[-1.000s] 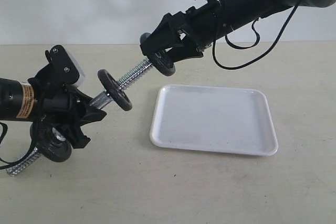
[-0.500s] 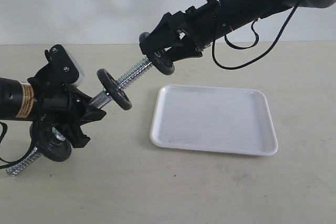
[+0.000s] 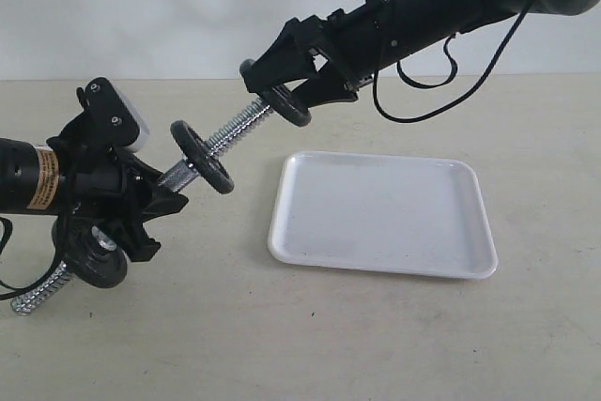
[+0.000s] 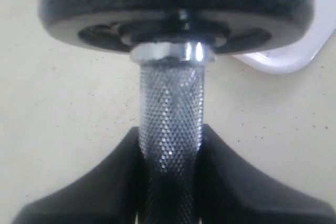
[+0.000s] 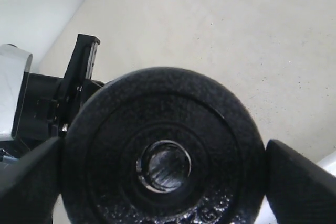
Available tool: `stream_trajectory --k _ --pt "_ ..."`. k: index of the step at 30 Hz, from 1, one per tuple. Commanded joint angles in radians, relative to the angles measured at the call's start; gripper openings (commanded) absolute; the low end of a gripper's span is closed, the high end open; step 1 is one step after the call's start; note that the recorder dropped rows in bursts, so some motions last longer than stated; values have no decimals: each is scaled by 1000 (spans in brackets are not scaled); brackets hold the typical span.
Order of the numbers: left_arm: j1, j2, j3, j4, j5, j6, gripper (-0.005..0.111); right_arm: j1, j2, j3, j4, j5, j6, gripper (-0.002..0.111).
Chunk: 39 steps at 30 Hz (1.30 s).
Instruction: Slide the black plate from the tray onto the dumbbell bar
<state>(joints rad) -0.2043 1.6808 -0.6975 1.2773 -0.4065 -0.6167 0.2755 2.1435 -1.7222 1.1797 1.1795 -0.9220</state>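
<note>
My left gripper (image 3: 141, 196) is shut on the knurled middle of the dumbbell bar (image 3: 230, 133), holding it tilted up to the right above the table. A fixed black disc (image 3: 202, 159) sits on the bar beyond my fingers, and another disc (image 3: 97, 265) is at the low end. My right gripper (image 3: 293, 91) is shut on the black plate (image 3: 289, 105), held at the bar's upper threaded tip. In the right wrist view the bar's end (image 5: 164, 165) shows inside the black plate's (image 5: 163, 150) hole. In the left wrist view the bar (image 4: 170, 114) runs between the fingers (image 4: 100, 182).
The white tray (image 3: 383, 213) lies flat on the beige table right of centre, with nothing on it. A black cable (image 3: 427, 82) hangs from the right arm above the tray's far side. A white wall stands behind.
The right gripper has carried the black plate slightly left and up together with the bar, still at its threaded tip. The left arm and bar have shifted a little left.
</note>
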Motion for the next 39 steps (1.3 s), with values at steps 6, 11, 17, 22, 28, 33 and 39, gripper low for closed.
stream_trajectory --k 6,11,17,22,28,33,39 --pt "-5 -51 -35 -132 -404 37 4 15 -17 -15 117 42 22 0" --pt "-5 -51 -37 -198 -387 43 4 15 -17 -15 117 42 22 0" --pt "-5 -51 -37 -215 -387 57 4 15 -17 -15 118 42 22 0" --pt "-5 -51 -37 -217 -387 57 4 15 -17 -15 143 42 18 0" --pt "-5 -96 -37 -224 -389 57 4 15 -17 -15 145 42 14 0" --pt "-5 -114 -37 -224 -360 57 4 15 -17 -15 145 42 29 0" --pt "-5 -114 -37 -222 -360 57 4 15 -17 -15 145 42 40 0"
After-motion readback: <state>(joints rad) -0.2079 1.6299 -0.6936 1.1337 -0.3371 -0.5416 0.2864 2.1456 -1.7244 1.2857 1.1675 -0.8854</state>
